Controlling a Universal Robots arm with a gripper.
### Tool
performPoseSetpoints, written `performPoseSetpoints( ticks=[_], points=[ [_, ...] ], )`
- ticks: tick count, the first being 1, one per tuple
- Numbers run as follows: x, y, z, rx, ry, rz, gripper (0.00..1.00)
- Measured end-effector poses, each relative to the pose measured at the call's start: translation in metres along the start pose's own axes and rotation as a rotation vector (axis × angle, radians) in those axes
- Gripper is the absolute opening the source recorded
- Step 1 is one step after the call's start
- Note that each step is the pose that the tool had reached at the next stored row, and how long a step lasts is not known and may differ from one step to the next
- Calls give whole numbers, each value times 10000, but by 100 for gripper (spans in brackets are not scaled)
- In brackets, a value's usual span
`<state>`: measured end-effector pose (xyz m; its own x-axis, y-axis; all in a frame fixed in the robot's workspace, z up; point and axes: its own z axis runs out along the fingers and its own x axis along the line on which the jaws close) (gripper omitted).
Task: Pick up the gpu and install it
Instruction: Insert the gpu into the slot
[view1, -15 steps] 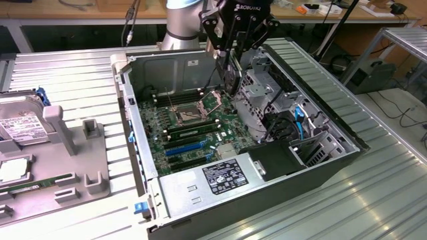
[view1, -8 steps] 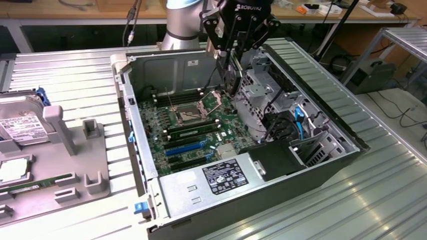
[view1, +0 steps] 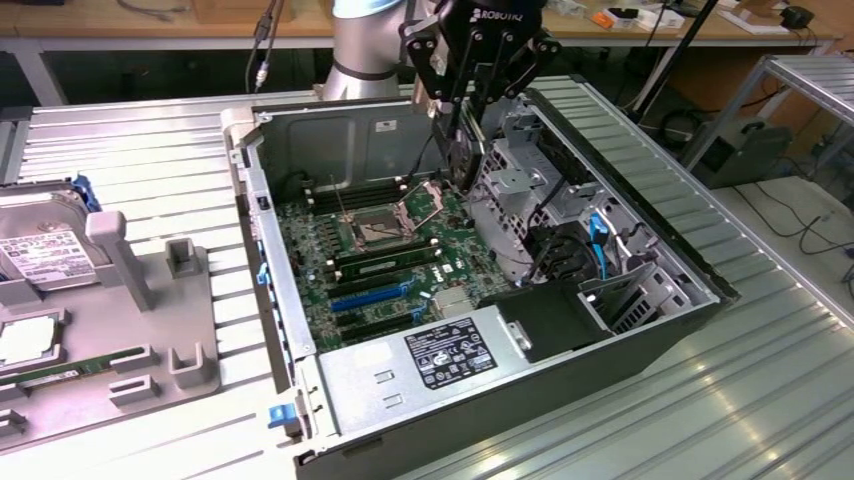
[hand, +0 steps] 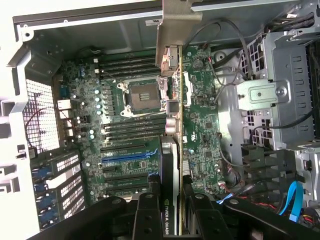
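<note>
The gpu (view1: 465, 152) hangs on edge inside the open computer case (view1: 274, 250), above the motherboard (view1: 350, 270) near the CPU socket (view1: 379, 228). My gripper (view1: 470, 100) is shut on its upper edge. In the wrist view the gpu (hand: 169, 155) runs edge-on away from my gripper (hand: 171, 200). Its silver bracket (hand: 172, 35) is at the far end, toward the case wall. The black fingers (hand: 147, 212) clamp the card from both sides. The blue expansion slot (hand: 127, 155) lies beside the card, lower down on the board.
A metal drive cage (view1: 514, 185) and cables with a blue connector (view1: 597, 250) stand close to the card on the exterior view's right. The power supply (view1: 441, 360) fills the case's near end. A grey fixture (view1: 147, 300) on the left holds a hard drive (view1: 47, 255).
</note>
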<state>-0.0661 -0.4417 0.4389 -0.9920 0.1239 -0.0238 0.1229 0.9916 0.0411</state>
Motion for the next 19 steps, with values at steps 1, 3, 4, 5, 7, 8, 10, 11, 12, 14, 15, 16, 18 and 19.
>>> performPoseSetpoints(
  ticks=[1,3,4,5,7,8,10,11,12,14,15,16,18,19],
  points=[
    [0,0,0,0,1,-11,27],
    [0,0,0,-2,3,-69,27],
    [0,0,0,-2,3,-87,27],
    [0,0,0,-3,4,-108,27],
    [0,0,0,-4,7,-171,27],
    [0,0,0,-5,8,-190,27],
    [0,0,0,-5,8,-190,27],
    [0,0,0,-5,8,-191,27],
    [0,0,0,-5,8,-191,27],
    [0,0,0,-5,8,-208,27],
    [0,0,0,-5,9,-227,27],
    [0,0,0,-6,10,-249,27],
    [0,0,0,-7,13,-299,27],
    [0,0,0,-8,14,-340,27]
  ],
)
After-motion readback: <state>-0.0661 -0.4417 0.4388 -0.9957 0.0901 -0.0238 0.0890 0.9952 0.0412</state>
